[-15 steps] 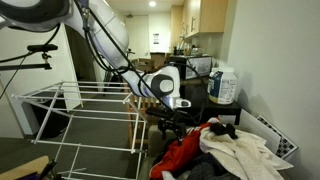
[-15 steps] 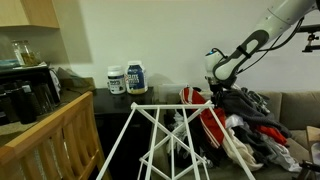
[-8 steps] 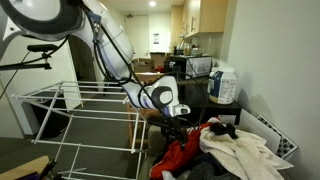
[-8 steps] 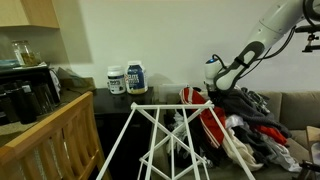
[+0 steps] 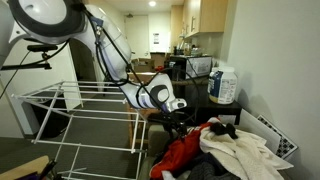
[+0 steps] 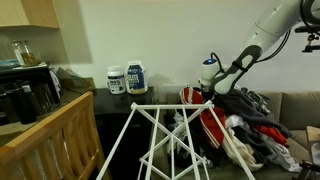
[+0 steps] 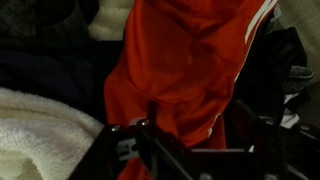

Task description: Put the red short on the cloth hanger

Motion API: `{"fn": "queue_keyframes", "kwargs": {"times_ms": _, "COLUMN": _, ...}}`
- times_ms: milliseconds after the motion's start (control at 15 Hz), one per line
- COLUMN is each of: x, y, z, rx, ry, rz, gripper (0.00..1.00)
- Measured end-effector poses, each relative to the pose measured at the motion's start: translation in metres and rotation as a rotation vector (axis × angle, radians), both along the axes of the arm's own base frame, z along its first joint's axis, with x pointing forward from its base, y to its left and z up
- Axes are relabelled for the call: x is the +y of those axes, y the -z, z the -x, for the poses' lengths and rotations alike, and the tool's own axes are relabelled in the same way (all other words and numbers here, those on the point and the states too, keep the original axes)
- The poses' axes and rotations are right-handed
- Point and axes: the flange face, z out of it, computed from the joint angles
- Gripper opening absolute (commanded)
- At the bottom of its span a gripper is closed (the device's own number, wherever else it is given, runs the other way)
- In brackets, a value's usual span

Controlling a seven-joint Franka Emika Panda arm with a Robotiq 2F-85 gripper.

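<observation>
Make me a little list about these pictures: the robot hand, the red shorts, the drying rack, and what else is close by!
robot hand: gripper down at the clothes pile, jaws apart with red fabric between them
red short: lying crumpled on the pile, not on the rack
cloth hanger: white wire rack standing beside the pile
white cloth: on the pile, right next to the red short

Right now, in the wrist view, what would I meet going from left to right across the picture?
white cloth → red short → dark clothes
</observation>
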Motion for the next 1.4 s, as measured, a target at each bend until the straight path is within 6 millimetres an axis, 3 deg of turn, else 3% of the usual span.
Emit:
{"fn": "queue_keyframes", "kwargs": {"times_ms": 67, "x": 0.001, "y": -0.004, "z": -0.003, "rx": -0.01, "ry": -0.007, "rz": 0.018, "gripper": 0.39}}
{"fn": "queue_keyframes", "kwargs": {"times_ms": 133, "x": 0.001, "y": -0.007, "z": -0.005, "rx": -0.018, "ry": -0.015, "rz": 0.042, "gripper": 0.84}}
{"fn": "queue_keyframes", "kwargs": {"times_ms": 267, "x": -0.001, "y": -0.013, "z": -0.008, "rx": -0.031, "ry": -0.019, "rz": 0.084, "gripper": 0.81}}
{"fn": "queue_keyframes", "kwargs": {"times_ms": 467, "x": -0.005, "y": -0.016, "z": -0.007, "rx": -0.035, "ry": -0.01, "rz": 0.132, "gripper": 0.99}}
{"fn": "queue_keyframes", "kwargs": {"times_ms": 533, "x": -0.007, "y": -0.015, "z": -0.006, "rx": -0.03, "ry": -0.001, "rz": 0.141, "gripper": 0.99}}
{"fn": "queue_keyframes", "kwargs": {"times_ms": 867, "x": -0.013, "y": 0.009, "z": 0.005, "rx": 0.05, "ry": 0.05, "rz": 0.167, "gripper": 1.0}}
{"fn": "queue_keyframes", "kwargs": {"times_ms": 933, "x": -0.014, "y": 0.015, "z": 0.007, "rx": 0.066, "ry": 0.057, "rz": 0.171, "gripper": 0.75}}
{"fn": "queue_keyframes", "kwargs": {"times_ms": 1000, "x": -0.018, "y": 0.02, "z": 0.009, "rx": 0.08, "ry": 0.065, "rz": 0.176, "gripper": 0.74}}
{"fn": "queue_keyframes", "kwargs": {"times_ms": 1400, "x": -0.057, "y": 0.031, "z": 0.017, "rx": 0.103, "ry": 0.125, "rz": 0.185, "gripper": 0.34}}
